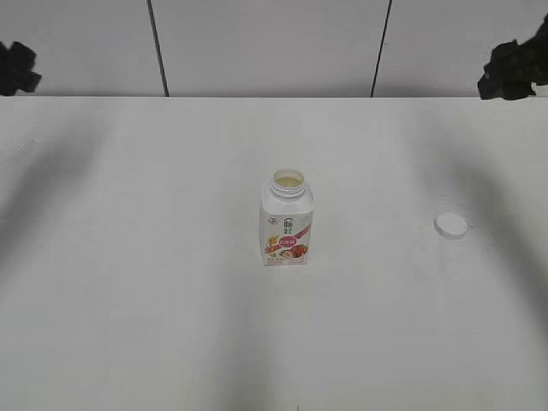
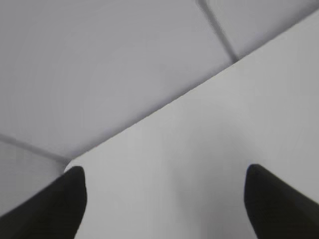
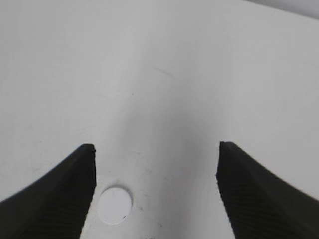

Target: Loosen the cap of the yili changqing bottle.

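The yili changqing bottle (image 1: 287, 221) stands upright in the middle of the white table, its neck open with no cap on it. The white cap (image 1: 450, 225) lies flat on the table to the bottle's right; it also shows in the right wrist view (image 3: 115, 204). My right gripper (image 3: 155, 149) is open and empty, raised above the table with the cap below its left finger; in the exterior view it is at the far right top (image 1: 512, 70). My left gripper (image 2: 164, 177) is open and empty, raised at the far left (image 1: 17, 68).
The white table (image 1: 171, 325) ends at a back edge against a grey panelled wall (image 1: 265, 43) with dark vertical seams. Arm shadows fall on the table at left and right.
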